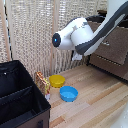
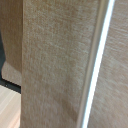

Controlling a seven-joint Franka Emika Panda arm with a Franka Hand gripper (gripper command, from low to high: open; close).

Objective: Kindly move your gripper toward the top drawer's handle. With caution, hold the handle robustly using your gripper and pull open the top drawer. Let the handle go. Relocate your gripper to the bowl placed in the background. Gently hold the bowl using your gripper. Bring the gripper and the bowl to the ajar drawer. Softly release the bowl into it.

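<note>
The top drawer [image 2: 55, 60] fills the wrist view as a brown wooden front seen from very close, and the handle [image 2: 95, 65] crosses it as a slim silver bar. No fingers show in that view. In the exterior view the bulky white arm [image 1: 82, 37] reaches toward the dark brown dresser, where the top drawer [image 1: 116, 47] lies on the exterior view's right. The arm hides the gripper there. The yellow bowl [image 1: 57, 80] rests on the wooden floor by the curtain, far from the arm.
A slightly larger blue bowl [image 1: 68, 93] sits just in front of the yellow one. A colourful packet [image 1: 42, 82] leans against a big black box [image 1: 20, 95] on the exterior view's left. A pale curtain [image 1: 30, 35] forms the backdrop.
</note>
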